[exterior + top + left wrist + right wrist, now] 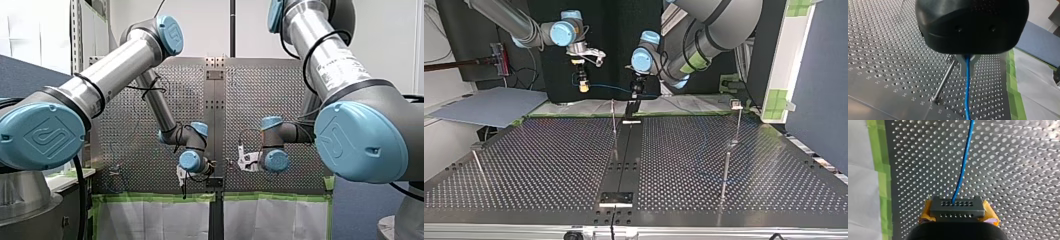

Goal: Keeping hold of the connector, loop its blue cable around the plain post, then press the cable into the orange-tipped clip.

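Note:
In the right wrist view a dark grey connector (958, 204) sits between yellow pads (927, 210), with my right gripper (958, 211) shut on it. Its blue cable (963, 167) runs ahead over the perforated table (1018, 170). In the left wrist view my left gripper (967, 63) has its metal fingers shut on the blue cable (967, 87), which hangs down past them. A thin plain post (944, 81) leans just beside those fingers. In the top view both grippers hover at the table's far edge, and the cable (609, 89) stretches between my right gripper (583, 84) and my left gripper (636, 91).
In the top view the plain post (613, 117) stands near the centre strip. Two more posts (725, 175) rise at that view's right, one carrying a pale clip (735, 104), and a slanted rod (479, 167) at its left. Green tape (1013, 82) edges the table.

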